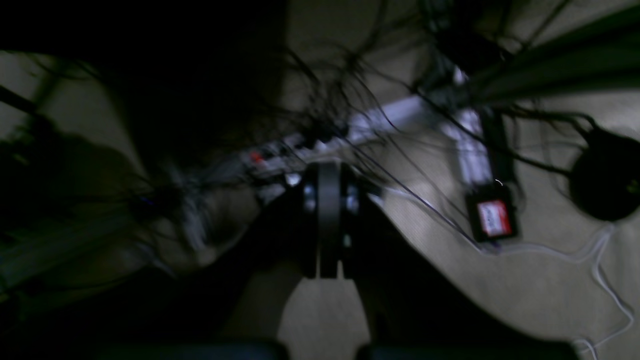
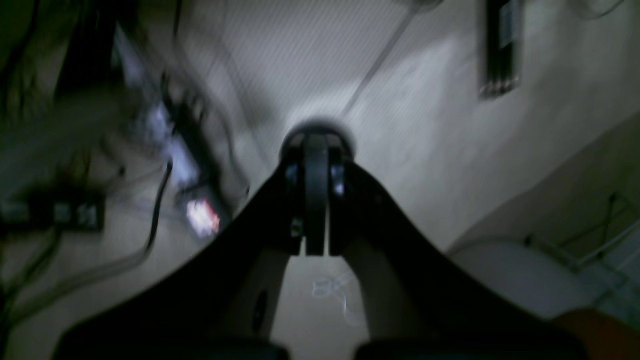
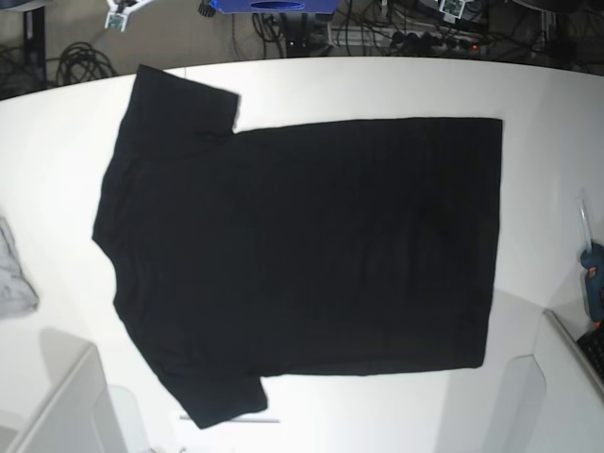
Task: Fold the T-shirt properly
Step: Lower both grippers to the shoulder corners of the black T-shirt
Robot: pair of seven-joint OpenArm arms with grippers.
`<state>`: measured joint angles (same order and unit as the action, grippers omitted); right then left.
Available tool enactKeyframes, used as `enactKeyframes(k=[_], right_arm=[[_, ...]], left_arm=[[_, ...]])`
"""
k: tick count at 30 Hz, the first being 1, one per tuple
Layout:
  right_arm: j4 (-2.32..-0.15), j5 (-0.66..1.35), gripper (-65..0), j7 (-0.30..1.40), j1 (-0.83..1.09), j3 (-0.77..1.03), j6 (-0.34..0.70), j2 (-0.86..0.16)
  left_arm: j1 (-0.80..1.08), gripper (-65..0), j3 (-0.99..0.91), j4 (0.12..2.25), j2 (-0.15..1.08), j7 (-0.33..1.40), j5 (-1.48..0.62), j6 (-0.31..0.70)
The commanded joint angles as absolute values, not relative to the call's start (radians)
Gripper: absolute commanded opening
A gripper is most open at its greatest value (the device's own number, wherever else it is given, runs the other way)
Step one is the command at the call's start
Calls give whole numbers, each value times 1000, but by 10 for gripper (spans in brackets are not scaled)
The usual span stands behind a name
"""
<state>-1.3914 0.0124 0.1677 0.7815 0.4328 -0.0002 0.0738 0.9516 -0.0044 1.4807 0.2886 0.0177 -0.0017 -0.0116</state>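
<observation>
The black T-shirt [image 3: 302, 255] lies spread flat on the white table [image 3: 377, 90] in the base view. Its collar is to the left, its hem to the right, and a sleeve sticks out at top left and at bottom left. The side facing up is plain black; no print shows. Both arms' ends just show at the top edge of the base view. In the left wrist view my left gripper [image 1: 328, 172] is shut and empty, over a floor with cables. In the right wrist view my right gripper [image 2: 316, 147] is shut and empty, over a floor with cables. The shirt shows in neither wrist view.
A small grey cloth [image 3: 13, 276] lies at the table's left edge. A blue tool [image 3: 593, 283] sits at the right edge. White boxes stand at lower left [image 3: 57, 406] and lower right [image 3: 566, 387]. Cables and power strips [image 3: 406, 33] lie behind the table.
</observation>
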Motion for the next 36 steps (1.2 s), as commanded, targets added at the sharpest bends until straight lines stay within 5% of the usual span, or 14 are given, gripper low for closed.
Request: enactKeyframes(k=[1, 16, 24, 29, 32, 36], right_arm=[[-1443, 10, -650, 177, 816, 450, -5, 87], [-1946, 15, -650, 318, 797, 507, -5, 113], [-1969, 352, -639, 318, 722, 515, 79, 67], [-1966, 455, -300, 318, 691, 515, 171, 53], [-1962, 484, -198, 318, 661, 515, 242, 51], [-1960, 530, -234, 420, 601, 519, 278, 53]], left_arm=[[989, -650, -2, 1534, 291, -1, -1, -5], [1122, -650, -232, 1956, 269, -1, -1, -5], [1067, -650, -312, 1959, 243, 8, -185, -4], [1055, -650, -400, 1945, 298, 12, -479, 73], [1053, -543, -441, 1942, 306, 12, -555, 151], [1026, -306, -475, 1937, 302, 12, -565, 232]])
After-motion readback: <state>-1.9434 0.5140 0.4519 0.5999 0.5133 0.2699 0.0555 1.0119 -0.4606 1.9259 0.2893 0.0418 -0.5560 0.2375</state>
